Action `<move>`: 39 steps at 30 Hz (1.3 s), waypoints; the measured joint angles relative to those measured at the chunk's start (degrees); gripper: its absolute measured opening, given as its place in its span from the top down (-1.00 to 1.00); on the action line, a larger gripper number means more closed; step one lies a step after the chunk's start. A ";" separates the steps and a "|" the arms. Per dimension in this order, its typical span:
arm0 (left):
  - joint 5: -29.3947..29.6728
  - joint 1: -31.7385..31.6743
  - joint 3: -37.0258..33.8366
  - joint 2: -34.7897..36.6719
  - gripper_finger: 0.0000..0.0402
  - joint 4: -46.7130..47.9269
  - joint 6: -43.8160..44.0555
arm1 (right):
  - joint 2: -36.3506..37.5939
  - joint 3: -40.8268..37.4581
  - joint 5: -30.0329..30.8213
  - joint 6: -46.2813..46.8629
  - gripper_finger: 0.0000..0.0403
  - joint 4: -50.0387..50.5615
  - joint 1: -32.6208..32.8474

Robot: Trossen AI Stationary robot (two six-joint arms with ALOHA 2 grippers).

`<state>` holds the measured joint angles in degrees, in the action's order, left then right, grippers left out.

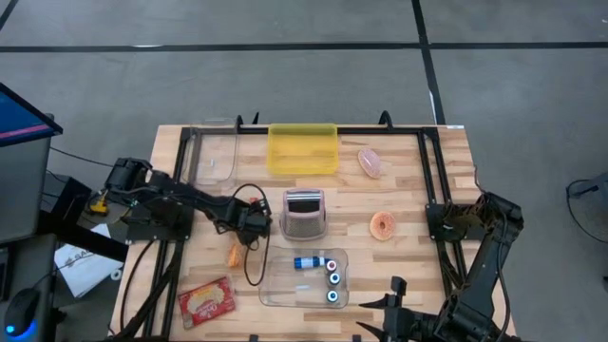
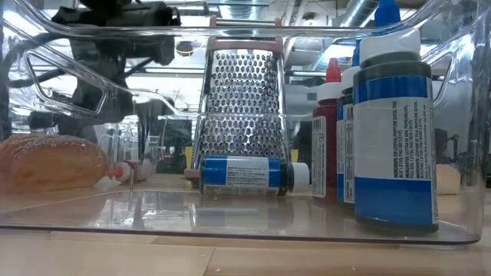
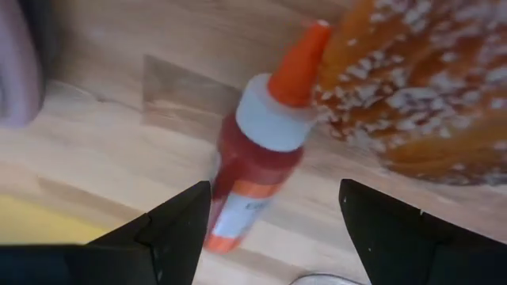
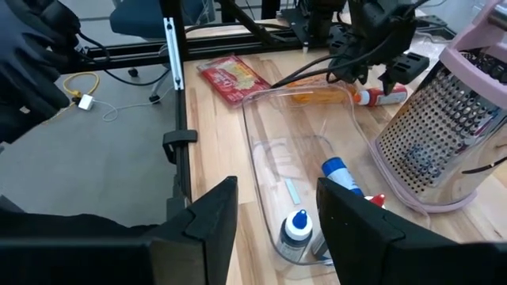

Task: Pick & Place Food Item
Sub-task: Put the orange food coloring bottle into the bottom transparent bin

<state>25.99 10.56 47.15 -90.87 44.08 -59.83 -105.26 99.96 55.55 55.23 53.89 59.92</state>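
On the wooden table [image 1: 408, 204], the left hand [image 3: 273, 229] hangs partly open just above a red bottle [image 3: 253, 170].

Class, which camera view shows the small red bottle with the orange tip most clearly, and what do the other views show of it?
The left wrist view: the red bottle lies on the wood between the left gripper's open fingers, beside the seeded bread. The right wrist view shows it small and distant, the low view only a glimpse by the bread, the high view hides it.

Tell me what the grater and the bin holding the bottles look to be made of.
Grater: perforated shiny sheet metal, likely steel, with a matte pink frame and handle that looks plastic. Bin: clear glossy plastic; the wood table and bottles show straight through its walls.
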 joint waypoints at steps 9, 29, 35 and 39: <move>-2.39 -0.93 -3.97 0.02 -0.36 -11.22 -7.22 | -0.02 0.00 0.00 -0.14 0.19 0.05 -0.07; 1.90 -0.88 -4.04 4.63 0.32 -15.34 11.59 | 0.01 0.00 0.02 0.26 0.19 0.05 -0.27; 2.90 -0.26 -4.04 16.23 0.19 -16.64 16.78 | 0.01 0.00 0.02 0.28 0.19 0.02 -0.48; 1.10 2.25 -4.04 25.12 0.31 -17.21 24.38 | 0.01 0.00 0.02 0.30 0.19 -0.08 -0.48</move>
<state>27.08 12.81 43.11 -65.75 26.87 -35.45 -105.25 99.96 55.57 55.53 53.80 59.44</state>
